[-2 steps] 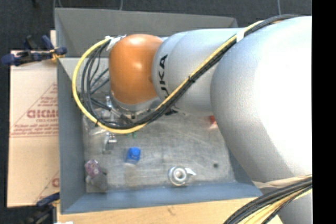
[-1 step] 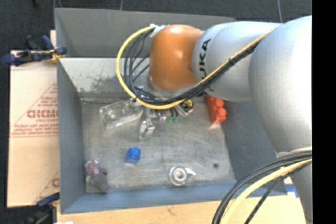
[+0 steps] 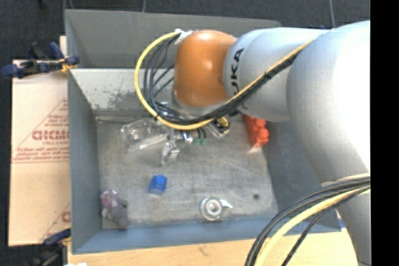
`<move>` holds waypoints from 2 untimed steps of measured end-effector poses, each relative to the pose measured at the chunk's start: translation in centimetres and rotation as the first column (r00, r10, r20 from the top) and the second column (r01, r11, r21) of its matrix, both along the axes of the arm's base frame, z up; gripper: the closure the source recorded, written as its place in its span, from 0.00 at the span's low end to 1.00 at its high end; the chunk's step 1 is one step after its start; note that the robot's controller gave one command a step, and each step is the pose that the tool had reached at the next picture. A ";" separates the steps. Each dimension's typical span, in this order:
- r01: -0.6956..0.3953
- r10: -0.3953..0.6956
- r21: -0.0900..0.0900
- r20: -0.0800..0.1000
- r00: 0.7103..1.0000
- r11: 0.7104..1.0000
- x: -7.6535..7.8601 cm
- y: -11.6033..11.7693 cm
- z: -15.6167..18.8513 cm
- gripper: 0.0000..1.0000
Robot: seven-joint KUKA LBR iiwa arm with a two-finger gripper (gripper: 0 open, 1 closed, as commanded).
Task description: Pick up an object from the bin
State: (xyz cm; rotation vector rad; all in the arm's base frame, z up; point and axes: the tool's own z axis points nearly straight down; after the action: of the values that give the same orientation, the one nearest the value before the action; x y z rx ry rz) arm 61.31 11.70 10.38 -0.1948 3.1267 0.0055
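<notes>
In the grey bin point(image 3: 212, 180) your claw point(image 3: 170, 149) hangs beside a clear plastic piece point(image 3: 138, 134), its opening you cannot tell, and closing blind could knock that piece away.

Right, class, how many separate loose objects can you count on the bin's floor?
5 plain ones: clear plastic piece far left, blue cap mid-floor, purple-grey lump near-left corner, silver round piece near front, orange piece at right. The arm may hide more.
</notes>
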 end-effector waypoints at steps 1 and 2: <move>0.004 -0.004 0.000 -0.001 1.000 1.000 0.0 -0.1 -0.4 1.00; 0.007 -0.007 -0.002 -0.002 1.000 1.000 -1.5 -0.4 9.6 1.00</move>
State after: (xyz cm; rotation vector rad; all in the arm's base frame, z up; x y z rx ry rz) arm 59.81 11.29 19.97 -0.1834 3.1296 0.0019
